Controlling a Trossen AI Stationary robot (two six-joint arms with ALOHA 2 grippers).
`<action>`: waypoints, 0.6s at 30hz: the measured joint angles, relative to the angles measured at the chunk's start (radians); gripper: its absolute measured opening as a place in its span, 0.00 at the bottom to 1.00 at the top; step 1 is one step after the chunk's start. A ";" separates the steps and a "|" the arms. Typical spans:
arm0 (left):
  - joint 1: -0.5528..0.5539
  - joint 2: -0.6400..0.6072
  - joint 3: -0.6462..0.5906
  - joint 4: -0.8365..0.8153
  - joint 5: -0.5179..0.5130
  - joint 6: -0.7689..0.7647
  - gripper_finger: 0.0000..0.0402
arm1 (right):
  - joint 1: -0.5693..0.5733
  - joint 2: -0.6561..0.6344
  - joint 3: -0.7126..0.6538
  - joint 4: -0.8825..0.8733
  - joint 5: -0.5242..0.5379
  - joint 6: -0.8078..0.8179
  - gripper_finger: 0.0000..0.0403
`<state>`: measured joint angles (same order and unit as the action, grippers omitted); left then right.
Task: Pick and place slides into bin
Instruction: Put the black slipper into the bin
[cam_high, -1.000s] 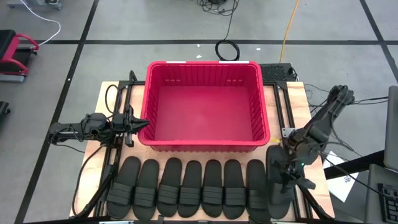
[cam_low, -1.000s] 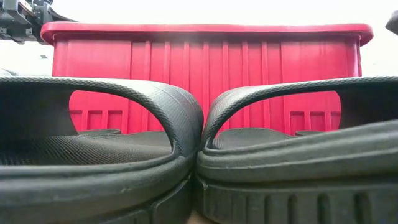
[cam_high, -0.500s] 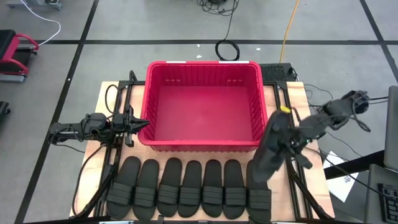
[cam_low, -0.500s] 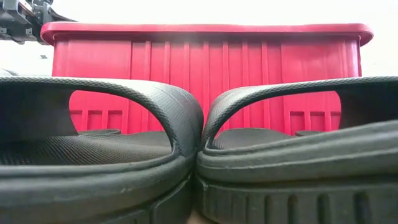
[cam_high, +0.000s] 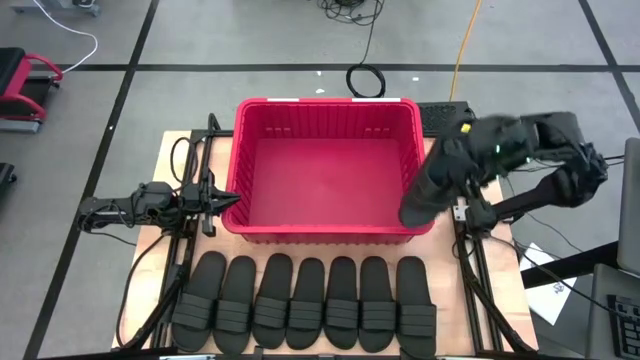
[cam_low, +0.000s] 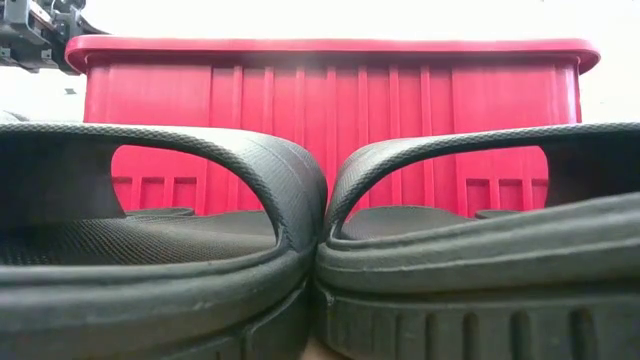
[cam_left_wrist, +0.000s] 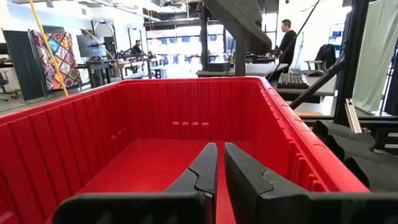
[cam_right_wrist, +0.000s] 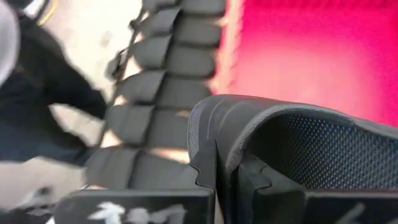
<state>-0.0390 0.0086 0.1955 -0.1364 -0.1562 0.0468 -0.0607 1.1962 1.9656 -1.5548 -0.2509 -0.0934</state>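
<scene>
The right gripper (cam_high: 462, 160) has lifted one sandal (cam_high: 425, 185) out of the row and carried it up to the bin (cam_high: 325, 106). One second ago that sandal lay at the right end of the row in front of the bin. Half a second ago it hung tilted off the bin's right front corner. It now stands steeply over the bin's right wall, toe end down, overlapping the rim.

The right wrist view shows the fingers (cam_right_wrist: 249, 180) clamped on the sandal's strap, with the red bin floor beyond. That picture is smeared by motion, so the exact grip point is uncertain.

Seven sandals (cam_high: 305, 300) remain side by side on the counter (cam_high: 160, 160) in front of the bin. Their former right-hand place is now vacant. In the low view two of them (cam_low: 300, 260) press together before the bin's front wall.

The bin interior holds nothing yet. In my judgement the first of eight transfers is near completion: the sandal needs only to clear the right wall and be let go.

The left gripper (cam_high: 215, 198) waits at the bin's left wall, unmoved across the second. Its fingers (cam_left_wrist: 205, 171) are nearly closed on nothing and point over the rim.
</scene>
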 joint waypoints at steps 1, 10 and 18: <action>0.000 0.000 0.000 0.000 0.000 0.000 0.08 | -0.045 0.017 0.022 -0.008 -0.026 -0.049 0.01; 0.000 0.000 0.000 -0.002 0.000 0.001 0.08 | -0.439 0.194 0.061 -0.017 -0.352 -0.419 0.01; 0.000 0.000 0.000 -0.002 -0.001 -0.008 0.08 | -0.545 0.398 0.057 -0.014 -0.431 -0.582 0.01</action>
<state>-0.0391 0.0086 0.1955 -0.1383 -0.1570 0.0393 -0.6056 1.5939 2.0224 -1.5692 -0.6824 -0.6754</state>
